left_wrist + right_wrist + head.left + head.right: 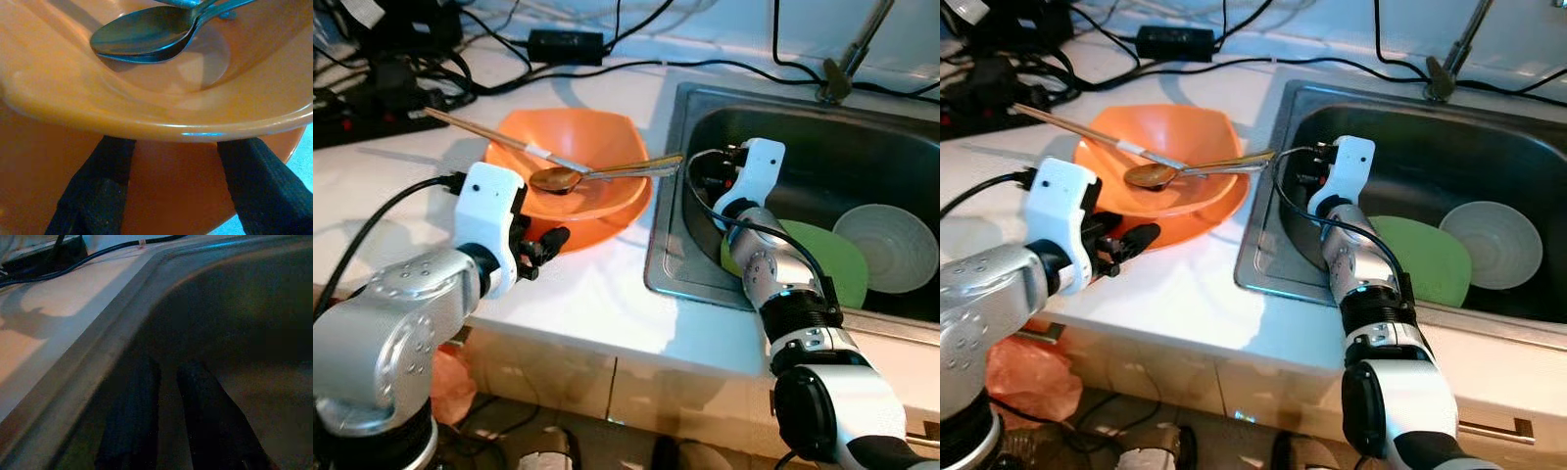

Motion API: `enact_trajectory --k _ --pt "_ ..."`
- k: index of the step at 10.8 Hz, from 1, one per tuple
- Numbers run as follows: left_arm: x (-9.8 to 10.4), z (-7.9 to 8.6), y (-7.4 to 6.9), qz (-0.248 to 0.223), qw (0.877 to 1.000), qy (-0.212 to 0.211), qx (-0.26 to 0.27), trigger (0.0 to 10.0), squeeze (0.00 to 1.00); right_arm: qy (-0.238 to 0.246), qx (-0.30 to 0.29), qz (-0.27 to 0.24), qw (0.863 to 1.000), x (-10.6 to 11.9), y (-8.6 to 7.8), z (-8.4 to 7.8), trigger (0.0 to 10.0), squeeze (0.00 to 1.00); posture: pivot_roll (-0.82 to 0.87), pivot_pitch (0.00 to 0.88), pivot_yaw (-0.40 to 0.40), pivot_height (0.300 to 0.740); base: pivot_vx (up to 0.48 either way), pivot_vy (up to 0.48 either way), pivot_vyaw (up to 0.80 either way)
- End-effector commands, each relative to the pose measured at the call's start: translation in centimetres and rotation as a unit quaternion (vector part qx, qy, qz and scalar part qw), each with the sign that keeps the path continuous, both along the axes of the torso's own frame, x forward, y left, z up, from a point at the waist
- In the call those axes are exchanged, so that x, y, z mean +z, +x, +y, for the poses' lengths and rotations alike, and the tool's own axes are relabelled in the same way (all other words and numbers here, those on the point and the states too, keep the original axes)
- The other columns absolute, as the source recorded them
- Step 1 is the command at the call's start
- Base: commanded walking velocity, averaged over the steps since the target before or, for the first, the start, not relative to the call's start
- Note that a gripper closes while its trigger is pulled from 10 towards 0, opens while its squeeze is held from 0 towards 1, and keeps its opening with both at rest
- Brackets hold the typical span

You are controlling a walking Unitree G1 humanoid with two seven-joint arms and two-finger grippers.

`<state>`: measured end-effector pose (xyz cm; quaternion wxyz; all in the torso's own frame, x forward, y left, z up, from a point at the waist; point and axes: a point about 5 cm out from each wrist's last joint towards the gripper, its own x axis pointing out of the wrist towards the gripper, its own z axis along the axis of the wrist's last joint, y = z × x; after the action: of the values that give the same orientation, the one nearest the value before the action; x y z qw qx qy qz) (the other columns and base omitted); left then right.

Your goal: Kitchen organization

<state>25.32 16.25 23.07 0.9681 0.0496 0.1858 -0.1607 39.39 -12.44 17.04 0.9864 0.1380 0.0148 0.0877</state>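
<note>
An orange bowl [578, 162] stands on the white counter left of the sink, with a metal spoon [558, 179] and a pair of chopsticks [489, 132] lying across it. My left gripper [546, 243] is at the bowl's near rim, open; in the left wrist view its two black fingers [102, 186] reach under the rim [195, 129], one on each side, with the spoon [146, 36] above. My right gripper [700, 168] is at rim height just inside the steel sink [664, 245], against its left wall, shut on nothing [169, 367]. A green plate [837, 262] and a pale bowl [886, 245] lie in the sink.
Black cables and a power adapter [566, 44] run along the back of the counter, with more black gear at the far left [372, 98]. The faucet [847, 59] stands behind the sink. The counter's front edge lies just below the bowl.
</note>
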Motion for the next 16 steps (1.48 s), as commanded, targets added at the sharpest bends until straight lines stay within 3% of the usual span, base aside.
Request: enact_trajectory --k 1,4,7,10,11,13,14,16 --pt "-0.1 0.5 -0.2 0.008 1.0 0.008 0.014 10.0 0.0 -0.003 0.006 0.004 1.0 0.1 0.2 0.1 10.0 0.0 0.24 0.176 -0.069 0.723 0.0 0.0 0.0" --pt "1.9 -0.2 0.0 -0.053 0.998 0.02 -0.024 10.0 0.0 -0.002 0.006 0.003 1.0 0.3 0.3 0.1 10.0 0.0 0.24 0.17 -0.072 0.723 0.0 0.0 0.0" --pt "1.9 0.6 -0.5 -0.032 0.998 0.044 -0.04 10.0 0.0 -0.003 0.007 0.003 1.0 0.3 0.3 0.1 10.0 0.0 0.25 0.165 -0.075 0.723 0.0 0.0 0.0" --pt "0.4 3.0 -0.4 0.009 0.996 0.089 0.018 10.0 0.0 -0.002 0.014 0.002 1.0 0.4 0.4 0.6 10.0 0.0 0.25 0.16 -0.076 0.723 0.0 0.0 0.0" --pt "0.5 5.0 0.2 -0.011 0.986 0.138 0.088 10.0 0.0 -0.001 0.014 0.002 1.0 0.4 0.4 0.6 10.0 0.0 0.24 0.159 -0.075 0.723 0.0 0.0 0.0" --pt "2.1 5.9 0.8 -0.069 0.977 0.149 0.135 10.0 0.0 -0.001 0.012 0.002 1.0 0.3 0.4 0.4 10.0 0.0 0.24 0.158 -0.076 0.723 0.0 0.0 0.0" --pt "3.3 6.3 1.2 -0.118 0.966 0.155 0.172 10.0 0.0 -0.001 0.012 0.002 1.0 0.3 0.4 0.4 10.0 0.0 0.24 0.156 -0.076 0.723 0.0 0.0 0.0" --pt "4.4 6.3 1.7 -0.168 0.956 0.156 0.185 10.0 0.0 0.0 0.012 0.001 1.0 0.2 0.3 0.5 10.0 0.0 0.23 0.151 -0.073 0.723 0.0 0.0 0.0"
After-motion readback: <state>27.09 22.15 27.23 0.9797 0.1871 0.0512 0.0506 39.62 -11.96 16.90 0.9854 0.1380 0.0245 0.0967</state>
